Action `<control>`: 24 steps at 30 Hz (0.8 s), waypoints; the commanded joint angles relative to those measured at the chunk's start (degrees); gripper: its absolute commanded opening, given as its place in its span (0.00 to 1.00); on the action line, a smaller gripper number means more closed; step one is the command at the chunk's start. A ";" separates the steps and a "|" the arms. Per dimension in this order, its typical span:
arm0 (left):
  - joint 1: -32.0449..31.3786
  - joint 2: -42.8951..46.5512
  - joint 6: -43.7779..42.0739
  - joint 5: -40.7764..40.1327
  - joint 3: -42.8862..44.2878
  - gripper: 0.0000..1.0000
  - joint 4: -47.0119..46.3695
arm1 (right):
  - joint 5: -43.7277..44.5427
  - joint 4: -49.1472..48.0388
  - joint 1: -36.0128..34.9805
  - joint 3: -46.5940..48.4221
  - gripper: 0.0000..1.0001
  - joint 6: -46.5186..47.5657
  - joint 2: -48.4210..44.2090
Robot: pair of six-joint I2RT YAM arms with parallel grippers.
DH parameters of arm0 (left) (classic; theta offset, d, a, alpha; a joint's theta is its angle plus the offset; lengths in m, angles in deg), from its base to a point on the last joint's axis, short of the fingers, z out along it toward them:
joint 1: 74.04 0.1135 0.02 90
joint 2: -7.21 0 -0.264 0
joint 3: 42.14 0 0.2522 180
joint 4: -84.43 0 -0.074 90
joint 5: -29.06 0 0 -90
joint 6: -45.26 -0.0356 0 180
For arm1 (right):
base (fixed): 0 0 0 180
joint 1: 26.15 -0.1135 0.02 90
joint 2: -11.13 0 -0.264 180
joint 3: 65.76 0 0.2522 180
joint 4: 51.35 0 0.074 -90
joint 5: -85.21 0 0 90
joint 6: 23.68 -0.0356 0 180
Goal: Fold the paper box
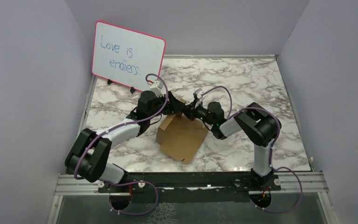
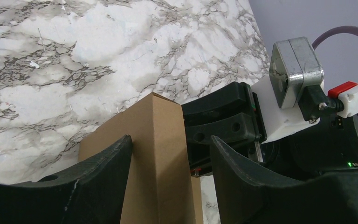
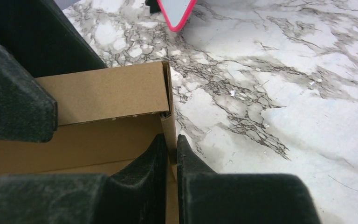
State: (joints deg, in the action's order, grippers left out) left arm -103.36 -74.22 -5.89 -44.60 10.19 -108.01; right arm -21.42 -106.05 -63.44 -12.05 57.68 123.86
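Observation:
The paper box (image 1: pixel 182 137) is a brown cardboard piece, partly folded, lying on the marble table between the two arms. Both grippers meet at its far corner. My left gripper (image 1: pixel 177 108) is open and straddles an upright folded wall of the box (image 2: pixel 161 154). Its left finger (image 2: pixel 102 177) touches the cardboard, while a gap shows before the right finger (image 2: pixel 247 182). My right gripper (image 3: pixel 171 137) is shut on a thin side flap of the box (image 3: pixel 102 93), pinching its edge. The underside of the box is hidden.
A pink-framed whiteboard (image 1: pixel 128 53) with writing stands at the back left; its corner (image 3: pixel 175 11) shows in the right wrist view. Purple walls close in the table (image 1: pixel 261 84) on three sides. The right arm's wrist camera (image 2: pixel 293 70) sits close beside my left fingers.

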 commanded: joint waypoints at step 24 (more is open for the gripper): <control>-0.77 5.61 7.48 9.39 -4.99 0.63 -3.99 | 17.83 0.90 -4.63 -3.74 0.19 -3.63 -2.94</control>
State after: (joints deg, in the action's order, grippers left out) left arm -103.21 -71.21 0.93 -41.82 5.55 -112.38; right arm -4.41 -105.20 -68.14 -15.00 54.29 121.00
